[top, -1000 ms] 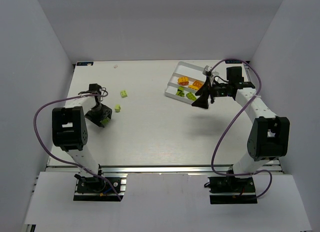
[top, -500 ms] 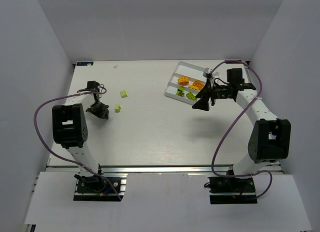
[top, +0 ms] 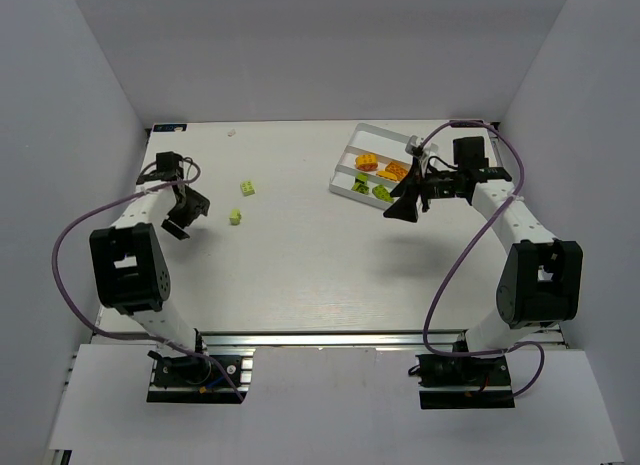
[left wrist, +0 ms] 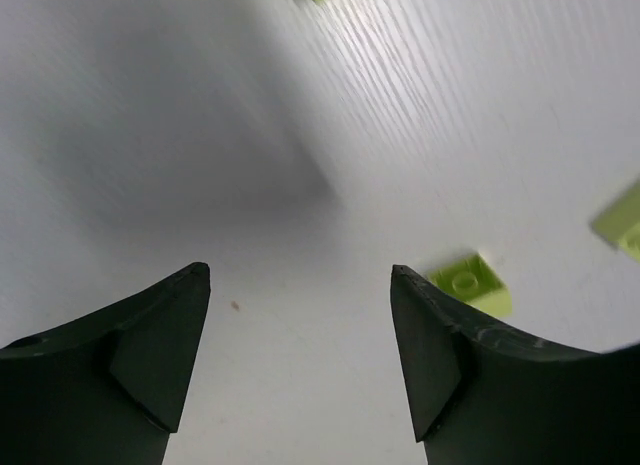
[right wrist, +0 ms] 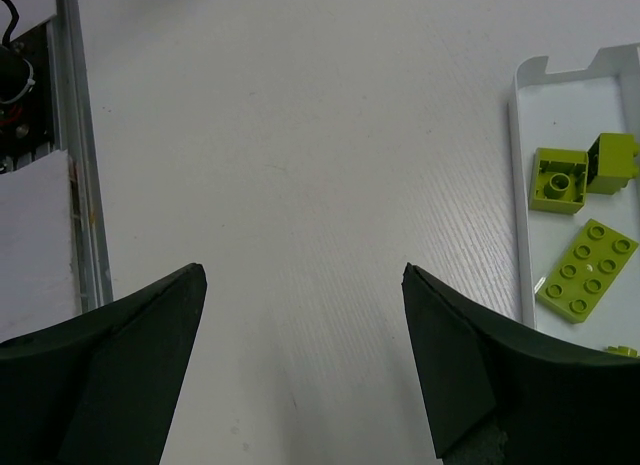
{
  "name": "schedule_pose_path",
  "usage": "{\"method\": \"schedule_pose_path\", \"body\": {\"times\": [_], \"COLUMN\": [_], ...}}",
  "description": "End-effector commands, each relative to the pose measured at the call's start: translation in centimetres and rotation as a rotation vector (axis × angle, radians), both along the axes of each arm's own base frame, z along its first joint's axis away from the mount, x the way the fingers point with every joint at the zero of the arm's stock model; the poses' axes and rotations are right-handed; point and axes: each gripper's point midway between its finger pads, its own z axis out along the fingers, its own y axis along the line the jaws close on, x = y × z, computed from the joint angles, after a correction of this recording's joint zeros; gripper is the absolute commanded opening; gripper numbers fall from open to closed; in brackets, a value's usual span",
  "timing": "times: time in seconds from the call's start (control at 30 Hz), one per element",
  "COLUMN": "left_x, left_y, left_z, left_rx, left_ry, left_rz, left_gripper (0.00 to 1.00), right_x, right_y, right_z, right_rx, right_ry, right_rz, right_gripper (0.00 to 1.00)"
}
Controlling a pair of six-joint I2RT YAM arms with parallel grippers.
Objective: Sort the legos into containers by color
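Left wrist: lime-green lego point(left wrist: 470, 283) beside spread fingers point(left wrist: 440, 365)

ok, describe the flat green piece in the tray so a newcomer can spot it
Start at the white tray on the far right of the table. Its lane nearest the arm bases holds the lime bricks, next to the lane with the orange ones. The plate is the thin one with eight studs in two rows; its neighbours are chunky blocks.
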Motion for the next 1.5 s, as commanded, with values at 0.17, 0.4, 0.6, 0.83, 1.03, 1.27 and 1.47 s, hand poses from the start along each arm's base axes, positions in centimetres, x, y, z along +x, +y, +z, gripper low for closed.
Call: {"method": "schedule_pose_path", "body": {"times": [0.17, 0.4, 0.6, 0.83, 1.03, 1.27, 1.47], "left_x": [1.7, 6.7, 9.2, 9.1, 9.5, 10.2, 9.9], "left_y": [6.7, 8.7, 9.2, 9.6, 9.3, 8.9, 8.1], "left_z": [-1.0, -1.0, -1.3, -2.7, -3.3, -3.8, -2.7], "left_rx": [0.081, 0.053, 0.048, 0.015, -0.003, -0.024, -0.044], "left_ry": [0.081, 0.052, 0.065, 0.090, 0.078, 0.065, 0.021], "left_rz": [0.152, 0.155, 0.121, 0.144, 0.128, 0.084, 0.021], "left_gripper": [0.85, 0.88, 0.89, 0.89, 0.85, 0.53, 0.19], "right_x": [-1.2, -1.9, -1.5, -0.4, 0.0, -0.2, -0.7], "right_y": [0.5, 0.7, 0.7, 0.6, 0.5, 0.3, 0.3], "right_z": [0.7, 0.7, 0.4, 0.4, 0.4, 0.6, 0.7], "right_rx": [0.019, 0.032, 0.036, 0.026, 0.022, 0.013, 0.007], "right_ry": [-0.058, -0.062, -0.045, -0.034, -0.032, -0.035, -0.034], "right_rz": [0.002, 0.010, 0.002, -0.012, -0.019, -0.029, -0.033], "right_gripper": [0.86, 0.86, 0.86, 0.86, 0.86, 0.86, 0.86]}}
